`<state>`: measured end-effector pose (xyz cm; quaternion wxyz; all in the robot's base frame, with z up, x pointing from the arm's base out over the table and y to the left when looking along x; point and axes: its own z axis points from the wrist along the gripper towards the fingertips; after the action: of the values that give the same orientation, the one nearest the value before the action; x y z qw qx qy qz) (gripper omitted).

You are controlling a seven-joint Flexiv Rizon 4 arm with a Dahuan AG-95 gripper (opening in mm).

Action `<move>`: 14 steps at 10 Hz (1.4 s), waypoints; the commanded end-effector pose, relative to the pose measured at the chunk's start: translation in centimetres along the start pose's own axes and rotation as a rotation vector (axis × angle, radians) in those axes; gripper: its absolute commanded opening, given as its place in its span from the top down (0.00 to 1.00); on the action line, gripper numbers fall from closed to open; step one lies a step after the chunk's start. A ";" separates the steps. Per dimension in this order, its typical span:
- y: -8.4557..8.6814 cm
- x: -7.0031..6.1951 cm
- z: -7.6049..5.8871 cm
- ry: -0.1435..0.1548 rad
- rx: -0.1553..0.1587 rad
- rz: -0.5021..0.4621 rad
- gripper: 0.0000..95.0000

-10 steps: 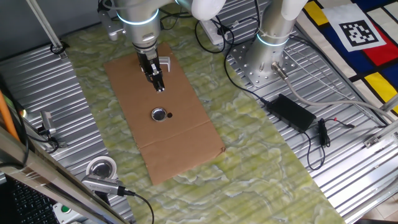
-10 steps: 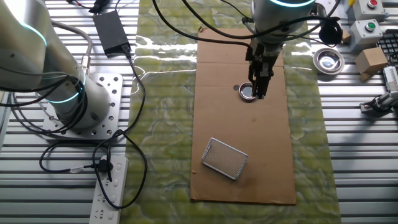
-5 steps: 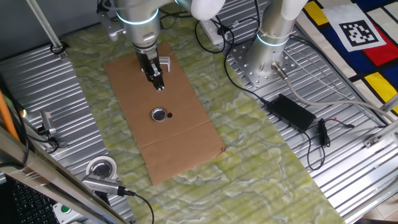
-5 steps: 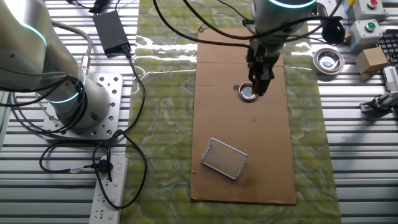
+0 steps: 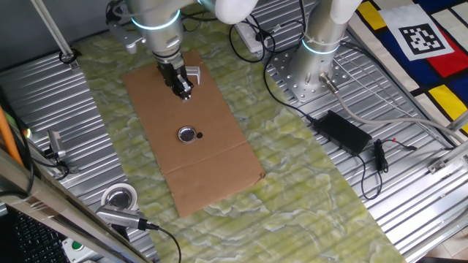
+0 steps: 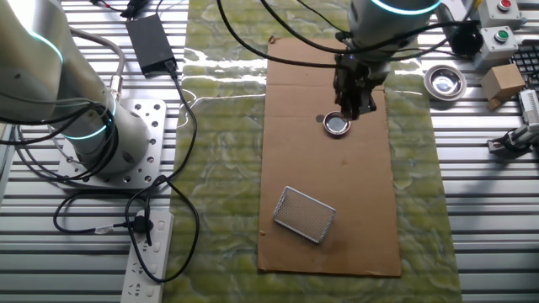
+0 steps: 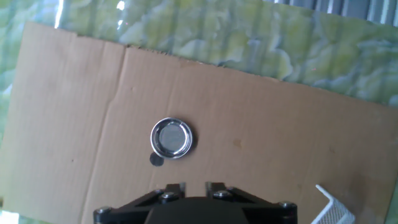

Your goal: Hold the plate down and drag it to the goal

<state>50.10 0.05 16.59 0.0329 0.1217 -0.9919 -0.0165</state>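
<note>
Hand view: the fingers (image 7: 189, 187) show only as two stubs at the bottom edge, a narrow gap between them, nothing held. They are not fully closed. Just ahead of them and slightly to the left lies the plate (image 7: 171, 138), a small round shiny disc flat on the cardboard sheet (image 7: 261, 155), apart from the fingers. A tiny black dot (image 7: 157, 160) sits touching or just beside the plate's rim, on the side nearer the fingers. A corner of a wire mesh basket (image 7: 328, 203) shows at the lower right, off to the fingers' side.

From one fixed view, the fingers (image 5: 183, 93) hang above the cardboard, well short of the plate (image 5: 188, 134), which lies nearer the sheet's fold. From the other fixed view, the fingers (image 6: 354, 105) stand over the sheet just beside the plate (image 6: 338, 124); the mesh basket (image 6: 305, 214) lies farther down the cardboard. Green patterned mat (image 6: 227, 168) covers the tabletop beneath. A white tape roll (image 5: 118, 197) rests well apart, off the mat.
</note>
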 end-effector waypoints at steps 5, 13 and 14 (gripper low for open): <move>1.3 -2.2 6.7 -0.002 0.006 -0.008 1.00; 3.0 -3.0 12.2 -0.012 0.006 -0.023 1.00; 3.0 -3.1 12.5 -0.015 0.006 -0.031 1.00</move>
<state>51.54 4.08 3.95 0.0243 0.1374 -0.9901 -0.0148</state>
